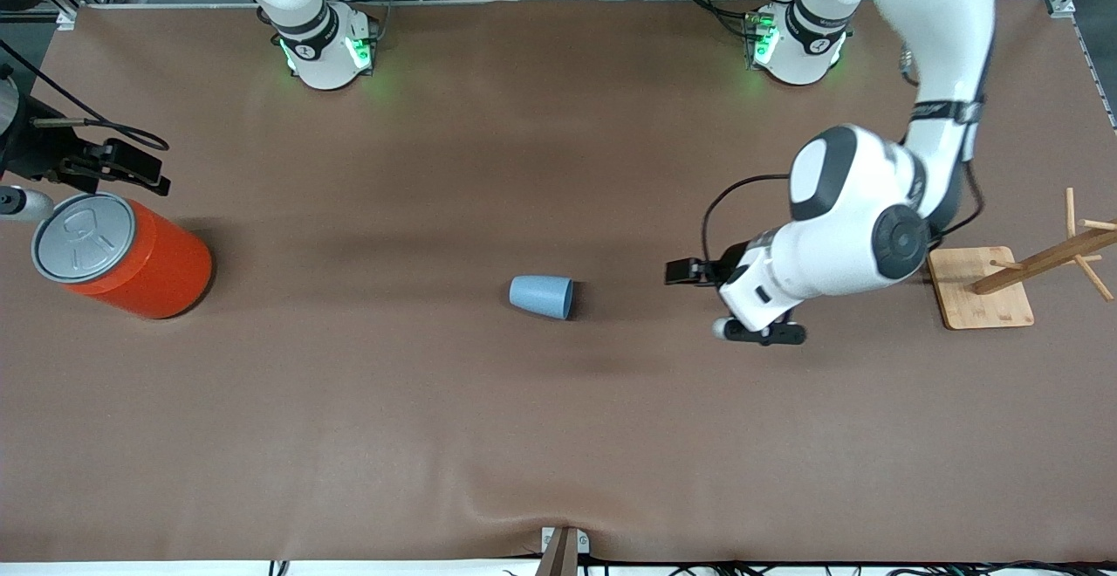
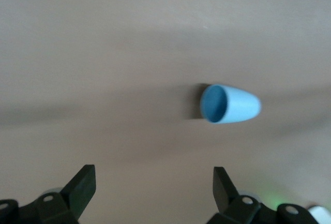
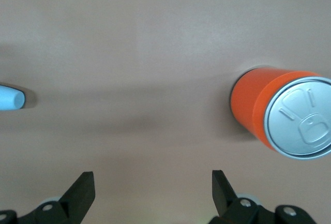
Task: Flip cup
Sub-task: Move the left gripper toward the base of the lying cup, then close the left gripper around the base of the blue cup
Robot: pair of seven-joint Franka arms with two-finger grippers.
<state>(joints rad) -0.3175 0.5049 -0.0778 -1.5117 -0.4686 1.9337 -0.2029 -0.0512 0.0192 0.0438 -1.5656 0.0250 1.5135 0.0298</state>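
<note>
The cup (image 1: pixel 541 296) is a small light-blue tumbler lying on its side in the middle of the brown table, its mouth turned toward the left arm's end. My left gripper (image 1: pixel 688 271) hangs high over the table beside the cup on that end, apart from it, open and holding nothing. In the left wrist view the cup (image 2: pixel 230 104) shows its deeper blue inside ahead of the open left gripper (image 2: pixel 154 180). My right gripper (image 1: pixel 144 170) waits open and empty at the right arm's end, above the orange can. The right wrist view catches the cup's base (image 3: pixel 10 98) at its edge, ahead of the right gripper (image 3: pixel 152 182).
A large orange can with a grey lid (image 1: pixel 122 253) stands at the right arm's end, also in the right wrist view (image 3: pixel 269 110). A wooden peg rack on a square base (image 1: pixel 982 286) stands at the left arm's end, close to the left arm's elbow.
</note>
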